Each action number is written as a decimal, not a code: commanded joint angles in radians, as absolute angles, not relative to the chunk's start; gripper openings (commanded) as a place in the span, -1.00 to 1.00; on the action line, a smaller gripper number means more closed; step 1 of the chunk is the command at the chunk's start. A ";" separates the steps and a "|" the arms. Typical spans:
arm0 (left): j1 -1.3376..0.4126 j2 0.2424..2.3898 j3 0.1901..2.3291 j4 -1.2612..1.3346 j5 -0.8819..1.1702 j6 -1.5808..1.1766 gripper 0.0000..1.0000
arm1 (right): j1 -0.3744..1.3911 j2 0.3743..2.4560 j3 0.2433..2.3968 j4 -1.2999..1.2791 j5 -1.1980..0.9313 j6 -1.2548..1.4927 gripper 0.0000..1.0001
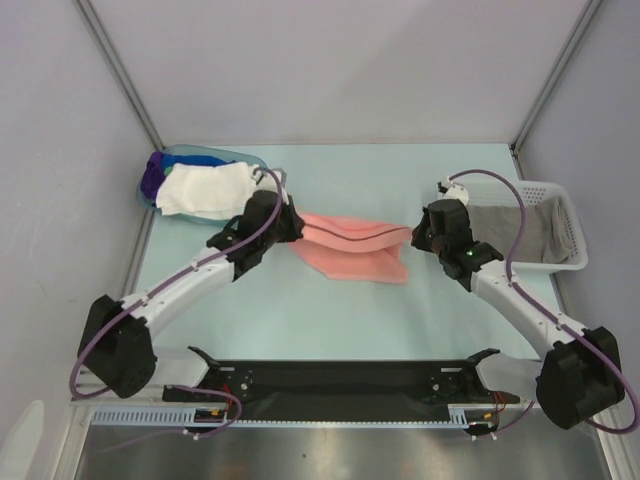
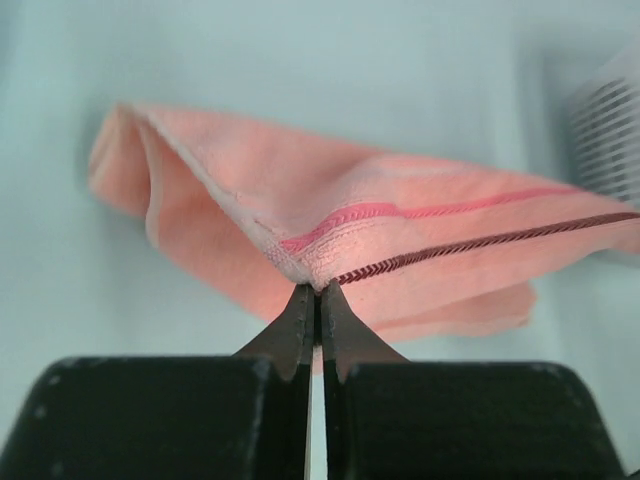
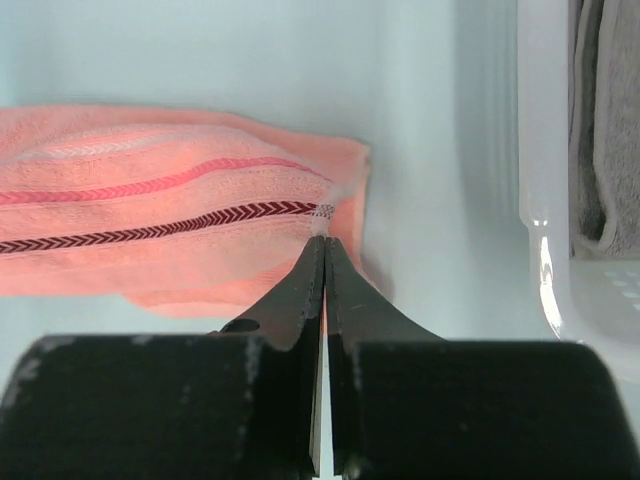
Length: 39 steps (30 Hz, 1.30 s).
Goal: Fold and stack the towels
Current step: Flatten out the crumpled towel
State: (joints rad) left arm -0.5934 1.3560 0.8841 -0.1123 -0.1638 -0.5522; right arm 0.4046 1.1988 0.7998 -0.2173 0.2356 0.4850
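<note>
My left gripper [image 2: 318, 288] is shut, tips pinched on the left corner of the salmon pink towel [image 1: 355, 255], right at the hem.

Far left of it sits the blue tub [image 1: 206, 152], standing upright at the far-left corner of the table [image 1: 300, 320]. A white towel [image 1: 205, 188] bunches out of the tub and a purple towel [image 1: 150, 182] sits behind that. My left wrist is just beside the white towel; I can't tell if they touch.

The salmon pink towel is mid-table, between both grippers. Its top edge is pulled fairly straight from one grip to the other. It is doubled over, with the lower layers sagging toward the near side onto the table. A pink stripe and a dark herringbone stripe run along the held edge. The left end is puffed open in a loose fold.

My right gripper [image 3: 324, 240] is closed too, nipping the towel's right corner at the end of the dark stripe.

Right of it is the white basket [image 1: 572, 215] at the table's right edge, with a grey towel [image 1: 525, 235] lying inside. My right arm's purple cable loops over the basket's left side.
</note>
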 commanded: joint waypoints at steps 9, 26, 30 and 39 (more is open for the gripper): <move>-0.652 1.178 1.210 -0.376 -0.195 -0.351 -0.99 | 0.466 0.979 1.020 -0.275 0.150 0.371 -1.00; -0.752 1.181 1.189 -0.430 -0.206 -0.370 -0.99 | 0.571 1.022 1.011 -0.391 0.150 0.428 -1.00; -0.726 1.232 1.086 -0.376 -0.227 -0.394 -0.99 | 0.679 1.071 0.852 -0.243 0.164 0.521 -0.91; -0.499 1.426 1.164 -0.268 -0.180 -0.411 -0.99 | 0.805 1.400 0.860 -0.019 0.238 0.595 -0.70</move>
State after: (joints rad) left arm -0.5426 1.3922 1.0695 -0.3622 -0.1902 -0.3916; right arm 0.8005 1.3457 0.8066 -0.1680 0.1982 0.5510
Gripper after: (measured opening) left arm 0.018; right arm 0.144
